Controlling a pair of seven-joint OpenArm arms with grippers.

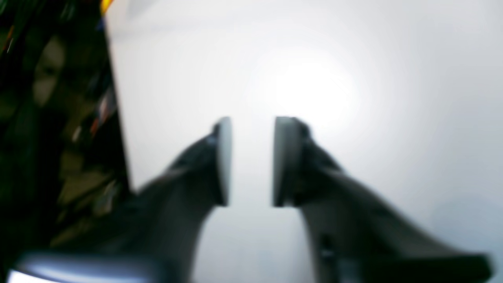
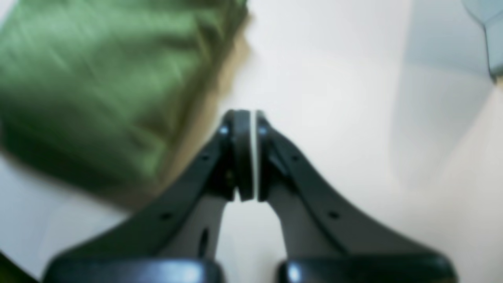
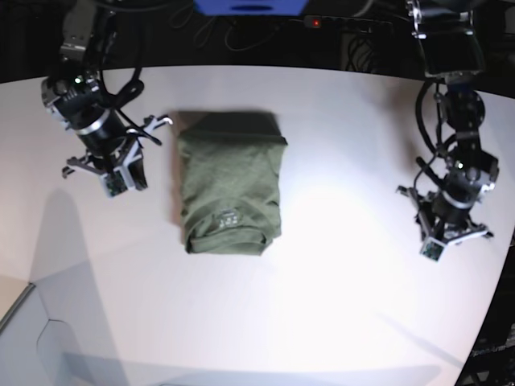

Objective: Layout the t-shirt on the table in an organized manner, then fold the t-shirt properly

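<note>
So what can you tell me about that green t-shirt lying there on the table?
The t-shirt is olive green, soft-looking cloth with light wrinkles. It lies flat, folded into a compact rectangle, sleeves tucked out of sight. A small pale label print shows near its front edge. It rests on the white table, left of the middle in the base view. Nothing else touches it: the right gripper is beside it, shut and empty, and the left gripper is far off on the other side.

Blurred left gripper (image 1: 251, 161) over the bare white table (image 1: 353, 78), its two pale pads (image 1: 224, 161) facing each other with a narrow gap between them, nothing held, table edge running down the left side, dark clutter (image 1: 51, 118) beyond that edge
</note>
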